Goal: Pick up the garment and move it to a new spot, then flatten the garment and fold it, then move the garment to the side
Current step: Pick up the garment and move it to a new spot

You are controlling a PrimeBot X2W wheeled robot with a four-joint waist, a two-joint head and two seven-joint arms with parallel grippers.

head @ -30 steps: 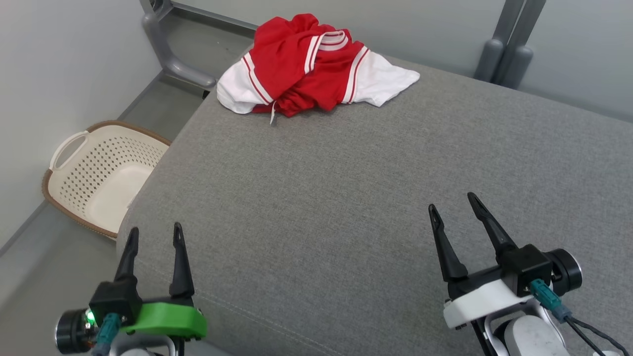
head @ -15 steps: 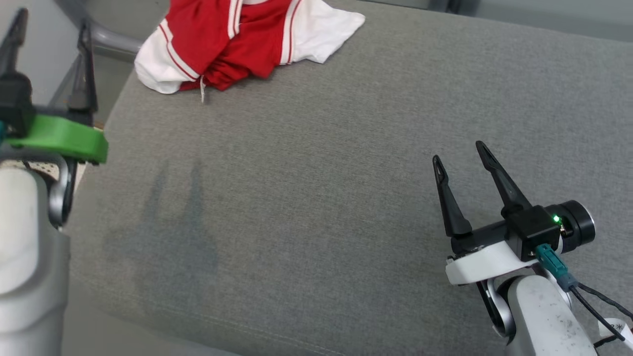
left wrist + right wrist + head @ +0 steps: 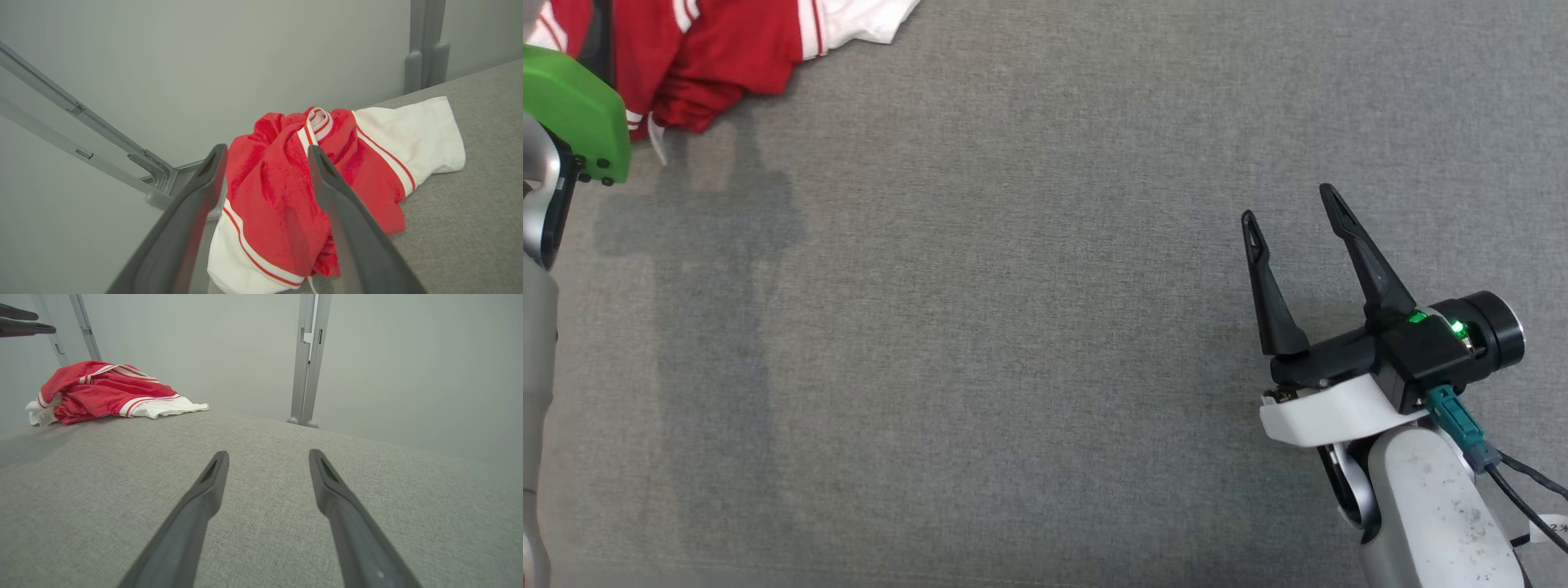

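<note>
Currently left claw (image 3: 266, 149), right claw (image 3: 1287, 202) both spread, empty; garment (image 3: 282, 192) tag (image 3: 43, 416) unreadable.

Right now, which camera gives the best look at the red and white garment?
The left wrist view: the garment lies close and nearly whole, crumpled. The head view catches just a part of it at the top left corner; the right wrist view shows it small and far off.
</note>
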